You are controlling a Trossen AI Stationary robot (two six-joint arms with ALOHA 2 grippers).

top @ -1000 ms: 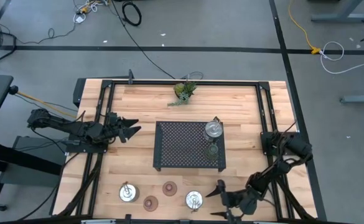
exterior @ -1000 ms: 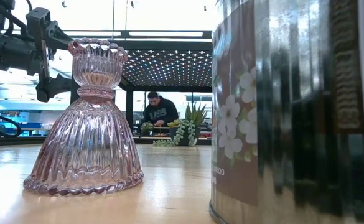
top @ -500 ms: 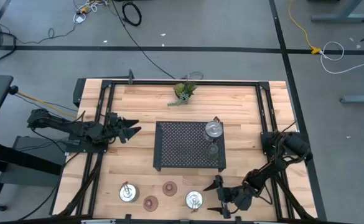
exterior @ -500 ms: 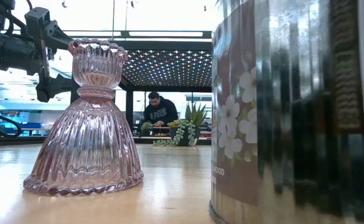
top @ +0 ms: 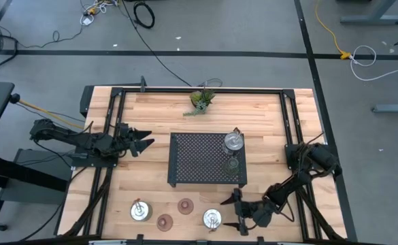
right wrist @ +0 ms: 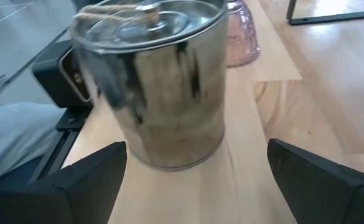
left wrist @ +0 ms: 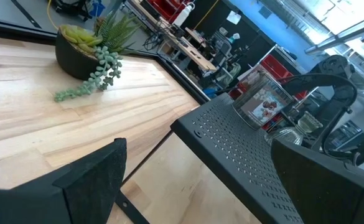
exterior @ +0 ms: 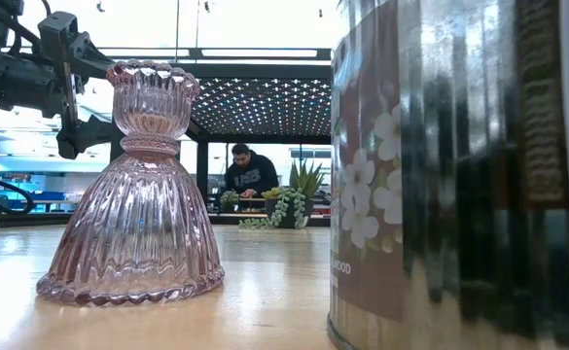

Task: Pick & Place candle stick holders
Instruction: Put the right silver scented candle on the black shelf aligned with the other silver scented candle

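A shiny silver candle stick holder (top: 212,218) stands near the table's near edge, and fills the right wrist view (right wrist: 160,81). My right gripper (top: 236,212) is open just to its right, its fingers pointing at the holder without touching it. Two brownish-red holders (top: 185,205) (top: 164,222) and another silver one (top: 139,211) stand farther left. A silver holder (top: 233,141) and an olive one (top: 233,163) rest on the black perforated stand (top: 192,160). My left gripper (top: 144,143) waits open at the table's left.
A green potted plant stands at the far edge. In the low view a pink ribbed glass holder (exterior: 133,194) and the silver one (exterior: 459,175) stand close to the camera. A person (exterior: 248,175) is in the room beyond.
My right gripper has moved away from the near edge and slightly toward the table's left, closing in on the silver holder. The holders have stayed put.
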